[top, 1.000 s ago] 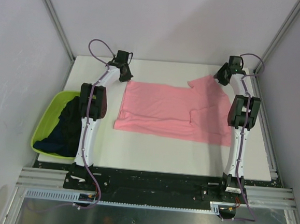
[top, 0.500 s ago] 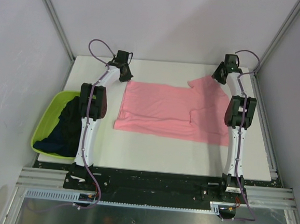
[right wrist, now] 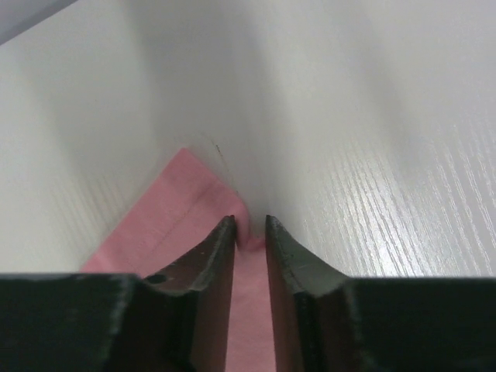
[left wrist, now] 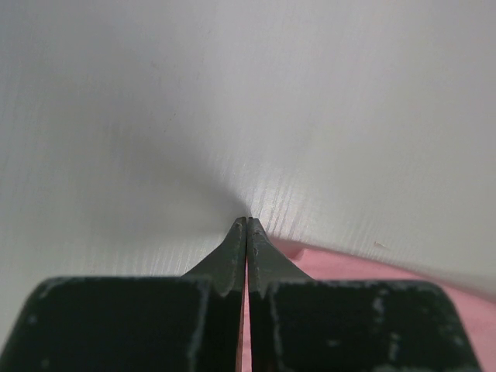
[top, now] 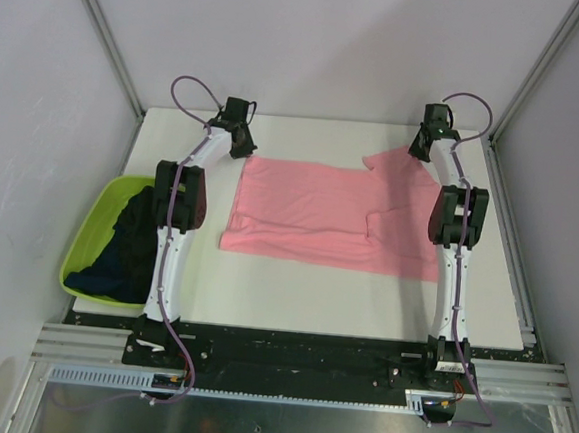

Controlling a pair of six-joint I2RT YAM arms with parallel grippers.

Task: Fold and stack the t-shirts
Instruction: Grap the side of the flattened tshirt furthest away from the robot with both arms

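Observation:
A salmon-pink t-shirt (top: 330,215) lies spread flat on the white table (top: 303,298). At its far left corner my left gripper (top: 243,145) is down on the table; in the left wrist view its jaws (left wrist: 247,219) meet, with pink cloth (left wrist: 349,267) showing in the slit between them. My right gripper (top: 416,149) is at the far right sleeve. Its jaws (right wrist: 249,221) stand a narrow gap apart astride the sleeve's edge (right wrist: 178,201), and a small pink bunch sits between the tips. Dark navy t-shirts (top: 126,249) lie heaped in the tub.
A lime-green plastic tub (top: 90,223) sits on the table at its left edge, beside the left arm. Grey walls and metal posts close in the back and both sides. Bare white table runs in front of the pink shirt.
The right arm has reached further back and left onto the sleeve corner, and its jaws have narrowed round the cloth. The left arm and the shirt have not moved.

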